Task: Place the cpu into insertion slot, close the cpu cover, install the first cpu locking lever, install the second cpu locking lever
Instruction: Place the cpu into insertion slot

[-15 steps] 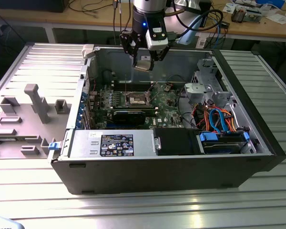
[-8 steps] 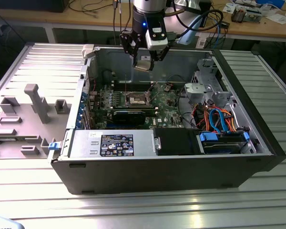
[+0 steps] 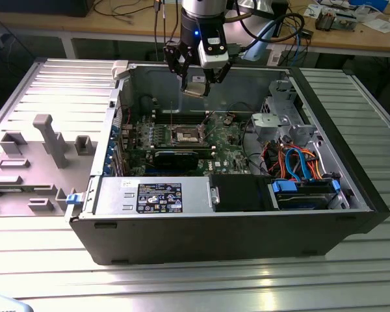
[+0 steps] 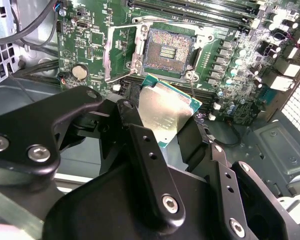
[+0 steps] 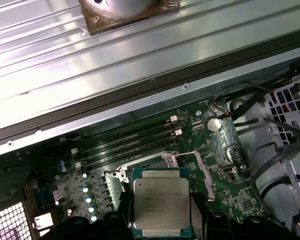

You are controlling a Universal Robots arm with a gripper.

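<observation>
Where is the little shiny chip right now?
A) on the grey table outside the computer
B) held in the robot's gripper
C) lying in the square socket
B: the cpu is pinched in the gripper, and the insertion slot lies empty.

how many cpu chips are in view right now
1. The cpu is clamped in the end effector above the open computer case, over the motherboard; the insertion slot has its dark centre bare. Others could lie hidden behind case parts.

Lab – cluttered workbench (image 3: 367, 40), cables (image 3: 127, 10), slatted aluminium table (image 3: 247, 283).
</observation>
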